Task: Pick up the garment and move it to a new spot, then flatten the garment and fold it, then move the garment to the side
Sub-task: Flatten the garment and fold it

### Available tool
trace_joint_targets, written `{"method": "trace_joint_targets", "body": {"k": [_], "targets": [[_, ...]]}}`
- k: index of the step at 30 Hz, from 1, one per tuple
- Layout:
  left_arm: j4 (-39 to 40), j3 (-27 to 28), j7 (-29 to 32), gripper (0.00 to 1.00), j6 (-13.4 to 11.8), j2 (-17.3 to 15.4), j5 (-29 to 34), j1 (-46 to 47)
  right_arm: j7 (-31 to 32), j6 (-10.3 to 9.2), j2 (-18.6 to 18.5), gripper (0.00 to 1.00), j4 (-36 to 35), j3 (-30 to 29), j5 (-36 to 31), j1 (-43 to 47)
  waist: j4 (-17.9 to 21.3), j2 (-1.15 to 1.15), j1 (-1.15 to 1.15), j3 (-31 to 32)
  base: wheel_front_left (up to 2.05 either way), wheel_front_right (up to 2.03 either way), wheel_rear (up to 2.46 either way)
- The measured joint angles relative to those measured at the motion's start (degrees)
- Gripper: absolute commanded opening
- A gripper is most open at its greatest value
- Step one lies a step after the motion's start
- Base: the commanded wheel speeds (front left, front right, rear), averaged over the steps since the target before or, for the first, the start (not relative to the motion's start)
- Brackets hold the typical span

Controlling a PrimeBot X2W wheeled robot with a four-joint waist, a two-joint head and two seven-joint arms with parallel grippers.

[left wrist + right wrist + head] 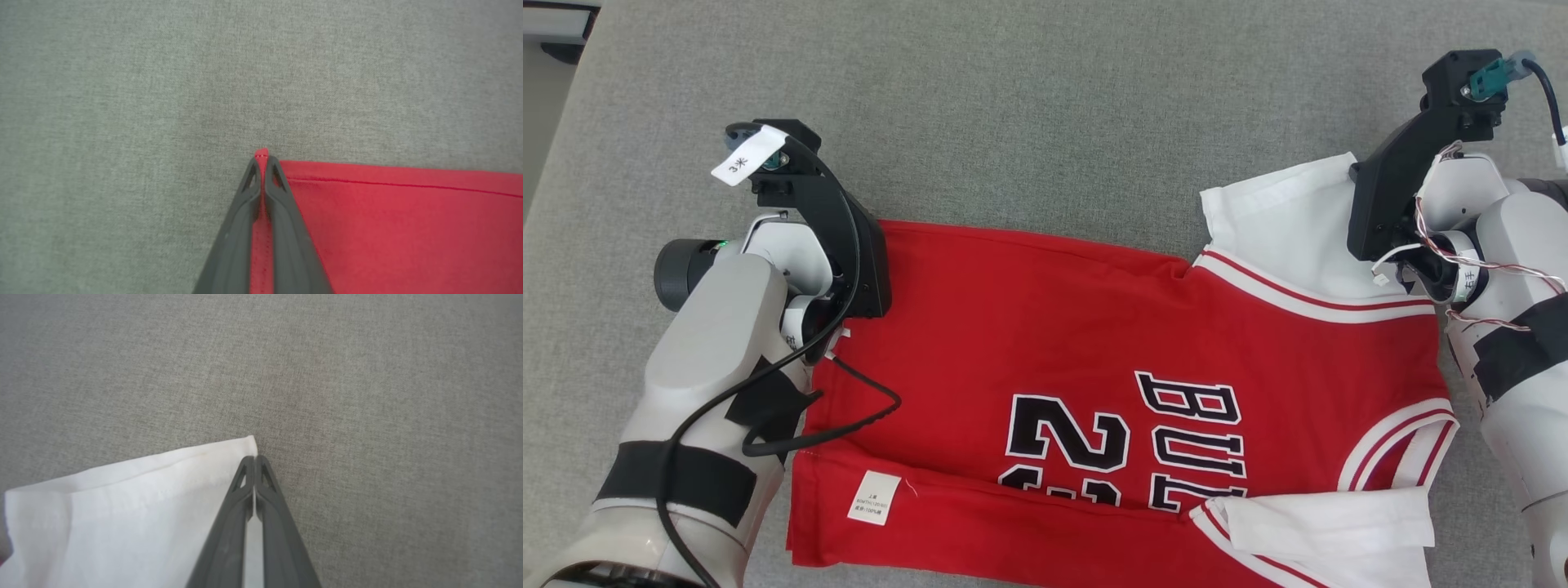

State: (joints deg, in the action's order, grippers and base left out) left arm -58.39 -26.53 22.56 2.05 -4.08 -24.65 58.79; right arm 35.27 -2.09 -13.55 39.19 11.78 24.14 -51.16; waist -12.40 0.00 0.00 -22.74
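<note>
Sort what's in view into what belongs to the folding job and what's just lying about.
Job: red jersey; left pincer, shut on its red hem corner; right pincer, shut on its white sleeve corner; grey cloth surface under it.
Not the job: paper tag on the left wrist; black cable trailing over the jersey.

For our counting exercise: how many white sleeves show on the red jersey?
2: the far sleeve at upper right, pinched by the right claw; the near sleeve at lower right.
</note>
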Motion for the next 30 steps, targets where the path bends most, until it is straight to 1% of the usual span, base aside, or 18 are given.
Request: {"method": "trace_joint_targets", "body": {"k": [8, 15, 18, 21, 22, 23, 24, 28, 30], "targets": [[-1.23, -0.14, -1.74, 0.00, 0.07, 0.04, 0.01, 0.18, -1.87, 0.08, 0.02, 0.00, 0.90, -0.56, 0.05, -0.47, 0.06, 0.00, 0.00, 0.56, 0.00, 0.00, 0.00], [-1.60, -0.18, -3.99, 0.00, 0.49, 0.44, 0.01, 0.73, -4.63, 0.35, 0.55, 0.00, 0.77, -3.13, 2.80, -0.73, 0.01, 0.00, 0.00, 1.68, 0.00, 0.00, 0.00], [-1.94, -0.12, -4.83, 0.00, 0.97, 0.56, -0.02, 0.67, -5.63, 1.57, 0.66, 0.00, -0.21, -4.07, 4.20, 0.27, -0.08, 0.00, 0.00, 2.27, 0.00, 0.00, 0.00], [-1.98, 0.26, -6.22, 0.00, 1.10, 0.70, -0.48, 0.36, -6.54, 3.35, 0.70, 0.00, -1.45, -4.94, 5.95, 2.55, -0.15, 0.00, 0.00, 2.95, 0.00, 0.00, 0.00], [-1.97, 0.30, -6.70, 0.00, 1.52, 0.76, -0.68, 0.16, -6.60, 4.02, 0.74, 0.00, -2.01, -5.22, 6.89, 3.57, -0.16, 0.00, 0.00, 3.22, 0.00, 0.00, 0.00], [-1.87, 0.34, -7.89, 0.00, 1.78, 0.88, -0.74, -0.35, -6.88, 5.65, 0.76, 0.00, -2.98, -5.52, 7.93, 5.69, -0.17, 0.00, 0.00, 3.85, 0.00, 0.00, 0.00], [-1.72, 0.54, -8.60, 0.00, 2.08, 0.91, -1.09, -0.79, -7.06, 6.28, 0.75, 0.00, -3.71, -5.72, 8.36, 6.93, -0.16, 0.00, 0.00, 4.19, 0.00, 0.00, 0.00], [-1.60, 1.15, -10.79, 0.00, 2.10, 1.05, -1.78, -2.99, -7.10, 7.88, 0.67, 0.00, -6.80, -6.53, 11.50, 11.64, -0.06, 0.00, 0.00, 5.84, 0.00, 0.00, 0.00], [-1.55, 1.47, -12.24, 0.00, 2.58, 1.05, -2.08, -4.43, -7.01, 8.68, 0.59, 0.00, -8.86, -6.54, 13.00, 13.95, 0.06, 0.00, 0.00, 6.78, 0.00, 0.00, 0.00]]}}
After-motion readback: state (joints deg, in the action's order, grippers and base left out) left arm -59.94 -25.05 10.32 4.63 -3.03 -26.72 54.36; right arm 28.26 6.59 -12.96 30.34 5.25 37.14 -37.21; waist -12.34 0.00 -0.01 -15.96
